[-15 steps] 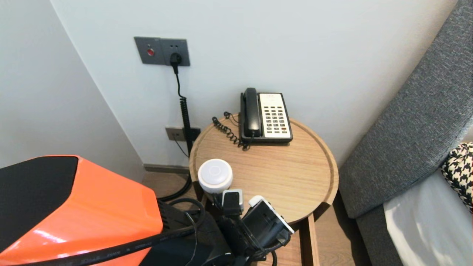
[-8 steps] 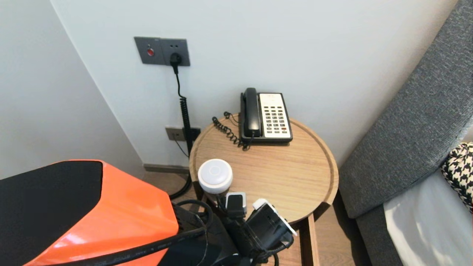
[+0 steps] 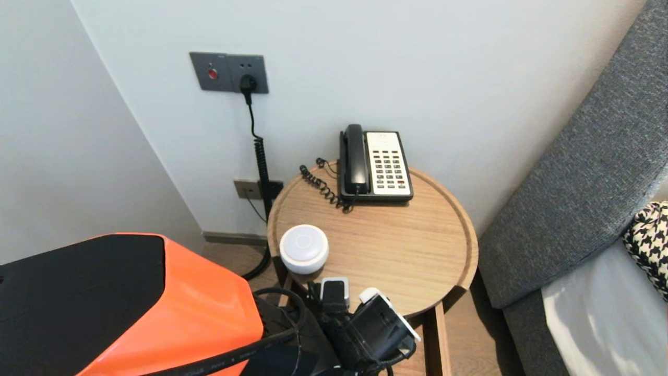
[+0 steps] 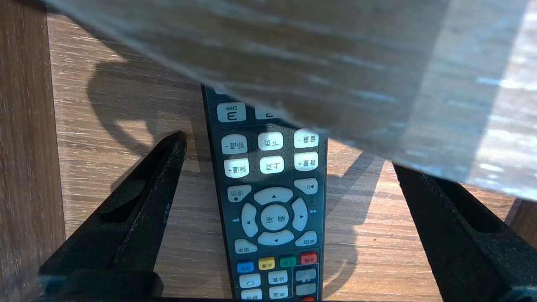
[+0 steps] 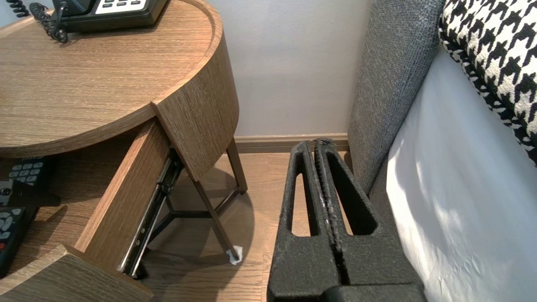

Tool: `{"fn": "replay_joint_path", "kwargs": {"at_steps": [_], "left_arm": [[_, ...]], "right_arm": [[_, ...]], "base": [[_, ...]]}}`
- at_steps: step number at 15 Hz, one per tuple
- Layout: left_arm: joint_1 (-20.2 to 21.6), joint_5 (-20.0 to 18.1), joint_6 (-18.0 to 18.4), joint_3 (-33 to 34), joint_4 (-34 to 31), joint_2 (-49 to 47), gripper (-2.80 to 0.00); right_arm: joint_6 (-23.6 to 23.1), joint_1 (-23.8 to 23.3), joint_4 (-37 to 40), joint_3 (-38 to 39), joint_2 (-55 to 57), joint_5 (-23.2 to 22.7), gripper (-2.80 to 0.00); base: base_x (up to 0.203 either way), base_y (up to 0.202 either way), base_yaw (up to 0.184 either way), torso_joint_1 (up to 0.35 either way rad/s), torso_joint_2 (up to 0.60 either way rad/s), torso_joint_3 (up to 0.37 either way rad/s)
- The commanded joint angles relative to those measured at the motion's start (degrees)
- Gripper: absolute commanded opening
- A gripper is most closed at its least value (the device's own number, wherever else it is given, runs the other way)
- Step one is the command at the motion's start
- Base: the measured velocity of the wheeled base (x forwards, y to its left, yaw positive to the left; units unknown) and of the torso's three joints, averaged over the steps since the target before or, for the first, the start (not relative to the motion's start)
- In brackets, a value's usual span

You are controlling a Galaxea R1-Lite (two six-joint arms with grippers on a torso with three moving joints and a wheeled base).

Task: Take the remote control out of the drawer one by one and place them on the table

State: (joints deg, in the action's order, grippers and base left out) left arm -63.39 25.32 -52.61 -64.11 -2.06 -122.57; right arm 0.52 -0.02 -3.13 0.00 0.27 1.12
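Wooden boards of one open drawer (image 4: 105, 105) lie nearest, with one dark remote control (image 4: 272, 218) flat on them, partly under the rim of the one round bedside table (image 3: 417, 250). The left gripper (image 4: 289, 155) hovers astride the remote, its two black fingers spread wide and holding nothing. The right gripper (image 5: 315, 144) hangs parked beside the bed, fingers pressed together and empty. On the tabletop sit one white round device (image 3: 303, 248) near the front and, farther back by the wall, one corded telephone (image 3: 376, 164).
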Motion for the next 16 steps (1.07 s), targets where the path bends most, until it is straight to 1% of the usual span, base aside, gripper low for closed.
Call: {"fn": "replay_joint_path", "kwargs": {"at_steps": [1,5,6,16], "left_arm": [[0.0,0.1,-0.4,0.0,0.0,-0.2,0.0],[0.0,-0.2,-0.4,0.0,-0.1,-0.2,0.0],[0.0,-0.2,-0.3,0.0,-0.1,-0.2,-2.8],[-0.2,0.6,0.5,0.7,-0.2,0.0,-2.8]], "right_arm": [[0.0,0.0,0.0,1.5,0.1,0.0,-2.8],[0.0,0.0,0.0,1.5,0.1,0.0,-2.8],[0.0,0.0,0.0,1.5,0.1,0.0,-2.8],[0.0,0.0,0.0,1.5,0.1,0.0,-2.8]], "base": [[0.0,0.0,0.0,0.0,0.0,0.0],[0.0,0.0,0.0,0.0,0.0,0.0],[0.0,0.0,0.0,0.0,0.0,0.0],[0.0,0.0,0.0,0.0,0.0,0.0]]}}
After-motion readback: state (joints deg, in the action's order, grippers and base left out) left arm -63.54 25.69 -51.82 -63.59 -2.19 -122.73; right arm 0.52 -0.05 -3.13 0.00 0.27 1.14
